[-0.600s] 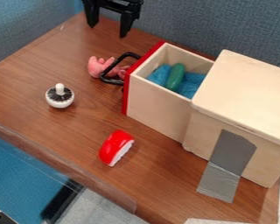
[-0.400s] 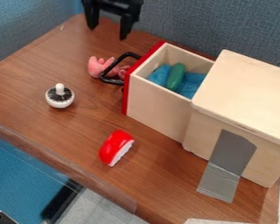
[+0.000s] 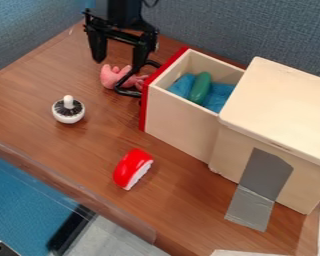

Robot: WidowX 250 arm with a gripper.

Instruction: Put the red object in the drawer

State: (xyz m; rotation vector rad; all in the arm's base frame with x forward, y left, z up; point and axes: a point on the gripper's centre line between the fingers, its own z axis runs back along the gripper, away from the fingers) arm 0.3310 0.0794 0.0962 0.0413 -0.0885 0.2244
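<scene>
My gripper (image 3: 117,65) sits lower than before. Fingers (image 3: 98,49) spread, empty, presumably so I can take the red object (image 3: 131,167), lying on the tabletop (image 3: 69,150) apart from the drawer (image 3: 179,115); that stands open, likely to receive it.

Gripper (image 3: 118,62) has come down, nearer pink toy (image 3: 111,77).

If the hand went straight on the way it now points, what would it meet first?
Probably the pink toy or the black drawer handle beside it; the open hand points down toward them, though unclear depth hides which comes first.
</scene>
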